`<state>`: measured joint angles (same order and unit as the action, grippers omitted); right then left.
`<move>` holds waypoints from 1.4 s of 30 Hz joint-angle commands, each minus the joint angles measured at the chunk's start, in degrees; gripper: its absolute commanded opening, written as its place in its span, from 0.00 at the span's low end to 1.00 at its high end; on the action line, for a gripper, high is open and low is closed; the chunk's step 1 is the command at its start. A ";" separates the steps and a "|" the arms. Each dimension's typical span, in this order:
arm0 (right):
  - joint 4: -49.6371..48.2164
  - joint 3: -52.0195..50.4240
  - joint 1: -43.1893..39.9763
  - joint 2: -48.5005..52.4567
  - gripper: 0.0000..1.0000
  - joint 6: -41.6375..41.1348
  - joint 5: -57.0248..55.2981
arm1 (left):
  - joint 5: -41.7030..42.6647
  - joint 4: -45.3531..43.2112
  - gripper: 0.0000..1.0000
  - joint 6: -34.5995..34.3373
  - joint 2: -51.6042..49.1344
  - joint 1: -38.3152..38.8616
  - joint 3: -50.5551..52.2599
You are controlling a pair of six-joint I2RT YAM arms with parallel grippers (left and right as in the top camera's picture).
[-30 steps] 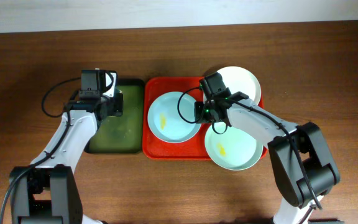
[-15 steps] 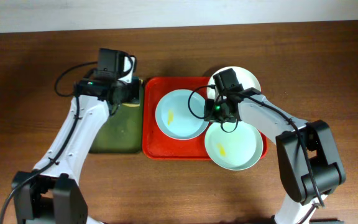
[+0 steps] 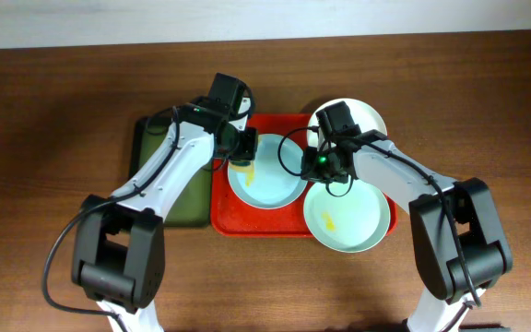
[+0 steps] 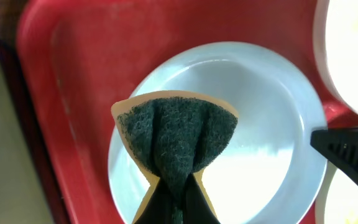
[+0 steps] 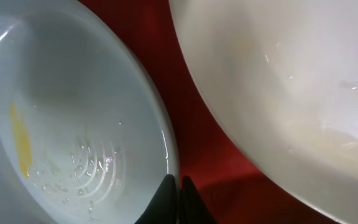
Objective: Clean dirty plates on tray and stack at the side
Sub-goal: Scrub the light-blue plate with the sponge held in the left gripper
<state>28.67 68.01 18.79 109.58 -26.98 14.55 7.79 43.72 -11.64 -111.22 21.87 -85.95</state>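
Observation:
The red tray (image 3: 224,207) holds three plates. The pale blue plate (image 3: 275,180) lies at its left, the white plate (image 3: 362,115) at the back right, and the pale green plate (image 3: 348,221) with a yellow smear at the front right. My left gripper (image 3: 241,155) is shut on a green scouring sponge (image 4: 176,134) with a yellow backing and holds it over the blue plate (image 4: 266,143). My right gripper (image 3: 319,171) is shut on the blue plate's right rim (image 5: 169,158). A yellow smear (image 5: 20,140) shows inside that plate. The white plate (image 5: 303,81) lies just beside it.
A dark green tray (image 3: 178,198) lies against the red tray's left side, under my left arm. Brown tabletop surrounds both trays. In the left wrist view my right gripper's black finger (image 4: 353,155) reaches in from the right, between the white and green plates.
My left arm has swung right, from over the dark green tray to over the blue plate, carrying the sponge. My right gripper has stayed on the blue plate's rim.

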 commanded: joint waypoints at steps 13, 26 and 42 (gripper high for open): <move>0.24 -0.24 0.00 0.42 0.04 -0.52 0.74 | -0.46 -0.98 0.00 -1.22 -14.27 2.45 -1.09; 0.92 -0.24 1.92 0.42 0.04 -0.55 1.36 | 6.34 -0.20 0.00 -3.39 -10.93 5.29 -3.23; 0.48 -0.48 1.95 0.42 0.04 -12.37 1.29 | -8.31 0.76 0.00 -7.23 -3.32 4.26 2.93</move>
<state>29.32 67.75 20.40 109.60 -36.58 15.40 0.34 45.10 -17.63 -115.48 25.93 -84.31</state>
